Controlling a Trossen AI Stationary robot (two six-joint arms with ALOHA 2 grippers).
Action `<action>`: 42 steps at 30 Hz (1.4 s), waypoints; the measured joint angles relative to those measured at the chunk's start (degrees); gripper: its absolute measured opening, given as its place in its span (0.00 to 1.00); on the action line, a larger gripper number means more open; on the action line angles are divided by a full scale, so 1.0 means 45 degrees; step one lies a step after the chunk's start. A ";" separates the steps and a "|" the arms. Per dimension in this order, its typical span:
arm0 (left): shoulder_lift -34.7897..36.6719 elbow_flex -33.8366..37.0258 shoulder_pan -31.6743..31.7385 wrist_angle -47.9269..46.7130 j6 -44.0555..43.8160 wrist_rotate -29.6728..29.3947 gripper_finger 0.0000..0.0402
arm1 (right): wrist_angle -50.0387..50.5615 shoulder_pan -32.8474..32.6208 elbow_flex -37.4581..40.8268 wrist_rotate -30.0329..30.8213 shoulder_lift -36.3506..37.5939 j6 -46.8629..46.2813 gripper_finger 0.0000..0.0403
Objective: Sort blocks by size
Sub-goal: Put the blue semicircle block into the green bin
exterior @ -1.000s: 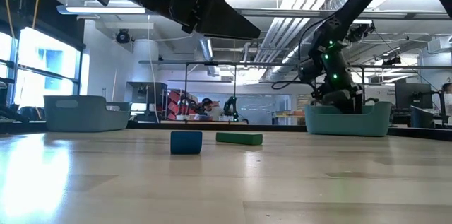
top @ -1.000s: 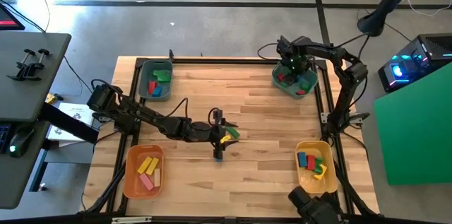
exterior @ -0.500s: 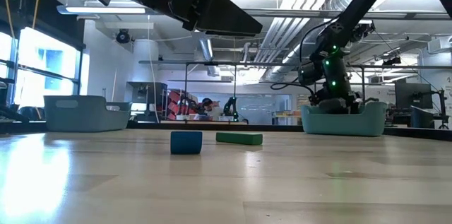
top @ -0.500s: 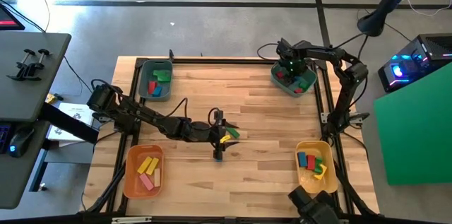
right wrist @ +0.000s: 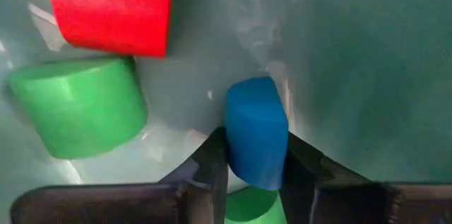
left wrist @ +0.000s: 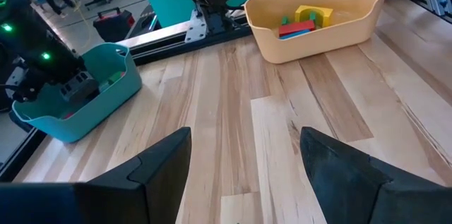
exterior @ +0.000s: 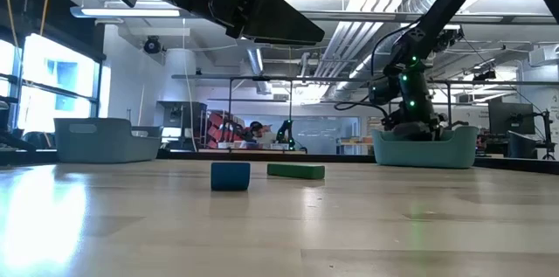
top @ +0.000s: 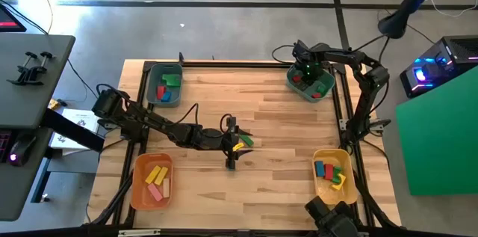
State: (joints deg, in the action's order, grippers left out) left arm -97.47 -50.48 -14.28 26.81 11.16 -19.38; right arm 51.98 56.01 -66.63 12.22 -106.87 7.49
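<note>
Reading from the near table edge outward, with 12 o'clock set at the far edge in the high view:

1. Near edge. Note the orange bin [top: 153,156] at 7 o'clock, loaded with yellow and pink bars, and the yellow bin [top: 331,152] at 5 o'clock, loaded with mixed blocks. No change since a second ago.

2. Table centre. Locate the left gripper [top: 231,143], hovering with jaws wide and holding nothing. Confirm in the low view: blue cube [exterior: 231,176] and green bar [exterior: 295,171] resting loose on the wood, just apart from each other, below that gripper. Same pose as one second back; treat this arm as waiting.

3. Far edge, 11 o'clock. Note the grey-teal bin [top: 151,84] with red, green and blue pieces inside, untouched.

4. Far edge, 1 o'clock. Locate the right gripper [top: 305,72], reaching down into the teal bin [top: 293,86]. Observe the change here: jaws wide a second ago, now drawn narrow onto the blue block [right wrist: 256,128], one finger against each side face. Red block [right wrist: 113,8] and green block [right wrist: 78,107] lying beside it on the bin floor, apart from the fingers.

5. Meaning for the task. Judge the grasp as just made, lift not yet begun. Expect removal of this block from the bin for re-sorting. Watch for slip on the smooth painted faces and for a snag against the bin wall close by.
</note>
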 joint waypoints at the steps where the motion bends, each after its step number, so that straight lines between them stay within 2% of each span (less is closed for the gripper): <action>1: 0.0000 0.0000 0.0000 0.0000 0.0000 0.0000 0.63 | 0.0075 0.0000 0.0000 0.0054 0.0030 -0.0006 0.20; 6: 0.0000 0.0000 0.0000 0.0008 0.0000 -0.0005 0.63 | 0.0664 -0.0067 0.0000 0.0275 0.0827 -0.0072 0.20; 11: 0.0000 0.0000 0.0000 0.0009 -0.0107 -0.0005 0.63 | 0.1114 -0.0569 0.0000 0.0708 0.2631 -0.0387 0.20; 18: 0.0000 0.0000 0.0000 0.0010 -0.0454 -0.0044 0.63 | 0.2749 -0.2704 0.0000 0.1391 0.6149 -0.1425 0.20; 22: 0.0000 0.0000 0.0000 0.0010 -0.0459 -0.0073 0.63 | 0.4543 -0.5029 -0.0010 0.1425 0.7987 -0.3147 0.20; 26: 0.0000 0.0000 0.0000 0.0011 -0.0454 -0.0073 0.63 | 0.6335 -0.8222 -0.0010 0.1134 0.9266 -0.5703 0.20; 29: 0.0000 0.0000 0.0000 0.0012 -0.0452 -0.0073 0.63 | 0.6891 -1.0765 -0.0010 0.0699 0.9890 -0.7907 0.20; 36: 0.0000 0.0000 -0.0032 0.0010 -0.0461 -0.0075 0.63 | 0.6861 -1.6161 -0.0010 -0.0213 0.9942 -1.1872 0.20; 39: 0.0000 0.0000 -0.0034 0.0015 -0.0466 -0.0076 0.63 | 0.6588 -1.7703 -0.0010 -0.0099 0.9610 -1.2962 0.20; 42: 0.0000 0.0000 -0.0034 0.0019 -0.0466 -0.0077 0.63 | 0.6047 -1.8854 -0.0010 0.0291 0.9239 -1.2950 0.20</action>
State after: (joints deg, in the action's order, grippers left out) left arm -97.47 -50.48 -14.44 26.89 9.06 -19.72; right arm 79.20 -28.84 -66.67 13.53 -65.29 -50.78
